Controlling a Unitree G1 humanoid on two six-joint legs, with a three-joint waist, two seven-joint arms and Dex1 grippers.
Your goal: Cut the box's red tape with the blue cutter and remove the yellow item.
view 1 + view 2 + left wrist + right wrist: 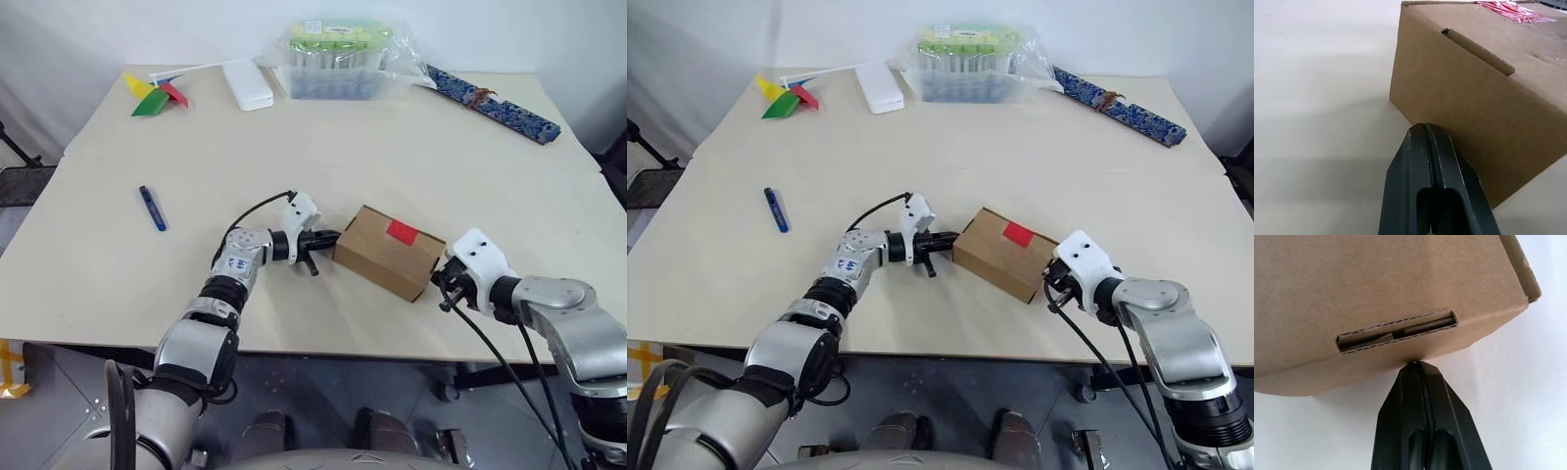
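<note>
One box (387, 253), one red tape (401, 232), one blue cutter (152, 208), two shut tools.

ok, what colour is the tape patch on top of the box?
Bright red tape, on the brown box. Clearest in the left eye view.

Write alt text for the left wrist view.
The left gripper, its two black fingers shut, points its tip at the side of the box on the pale table. The red tape shows on the box's top.
</note>
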